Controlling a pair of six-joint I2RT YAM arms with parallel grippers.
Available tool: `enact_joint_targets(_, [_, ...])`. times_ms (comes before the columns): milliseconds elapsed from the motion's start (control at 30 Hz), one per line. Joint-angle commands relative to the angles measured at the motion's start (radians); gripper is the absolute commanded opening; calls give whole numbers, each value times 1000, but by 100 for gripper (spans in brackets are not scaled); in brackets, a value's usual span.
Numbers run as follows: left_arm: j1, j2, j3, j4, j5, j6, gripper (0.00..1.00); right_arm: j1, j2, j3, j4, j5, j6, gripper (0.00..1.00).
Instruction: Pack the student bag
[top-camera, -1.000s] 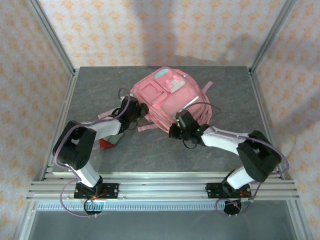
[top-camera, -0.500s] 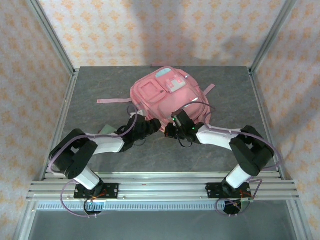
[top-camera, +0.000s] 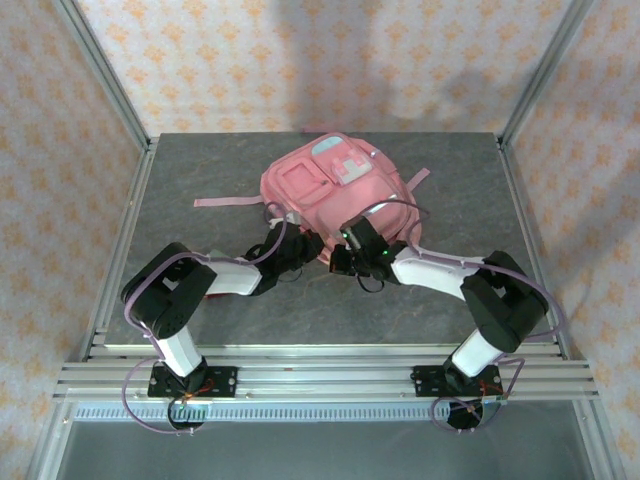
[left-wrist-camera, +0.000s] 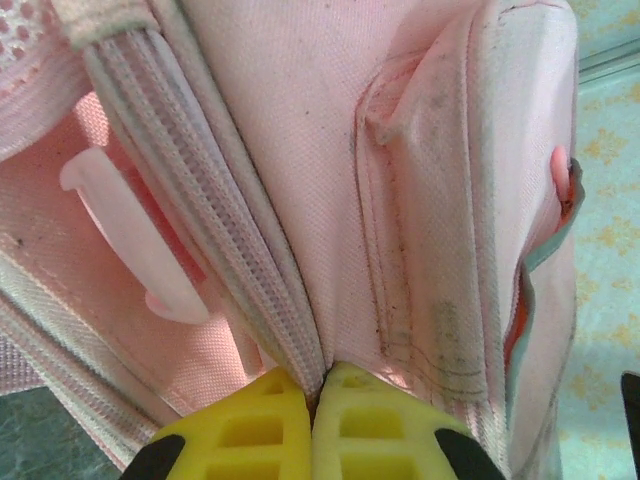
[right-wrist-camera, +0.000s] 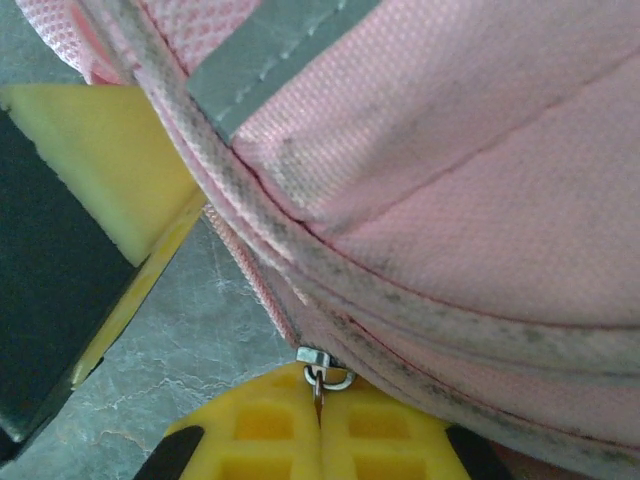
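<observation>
The student bag, pink with teal and white front patches, lies flat in the middle of the table. Both grippers meet at its near edge. My left gripper is shut on the bag's grey zip trim, its yellow fingertips pinching the ribbed band where it folds. My right gripper is shut on the metal zip pull, which hangs from the bag's grimy seam. One left finger shows at the upper left of the right wrist view.
A pink strap trails left from the bag and another strap pokes out at its right. Aluminium frame posts stand at the table's back corners. Grey tabletop lies bare behind the left strap.
My left gripper swung right from the bag's left side to its near edge and shut on the zip trim. The right gripper stayed shut on the zip pull and edged towards the bag.
</observation>
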Motion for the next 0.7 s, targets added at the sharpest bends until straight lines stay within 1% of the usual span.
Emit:
enact_joint_targets(0, [44, -14, -23, 33, -16, 25, 0, -39, -99, -3, -170, 79, -39, 0])
enact_joint_targets(200, [93, -60, -61, 10, 22, 64, 0, -253, -227, -113, -293, 150, -89, 0])
enact_joint_targets(267, [96, -61, -54, -3, 34, 80, 0, -286, -257, -120, -323, 208, -108, 0])
enact_joint_targets(333, [96, -55, -35, -23, 41, 98, 0, -287, -270, -118, -341, 233, -120, 0])
enact_joint_targets(433, [99, -38, 17, -67, 43, 139, 0, -271, -291, -140, -336, 188, -122, 0])
enact_joint_targets(500, [111, -24, 67, -105, 49, 174, 0, -229, -319, -170, -307, 144, -106, 0])
enact_joint_targets(600, [148, 0, 153, -174, 53, 221, 0, -123, -324, -203, -229, 74, -42, 0])
enact_joint_targets(667, [178, 16, 220, -220, 52, 249, 0, -44, -296, -198, -149, 49, 7, 0])
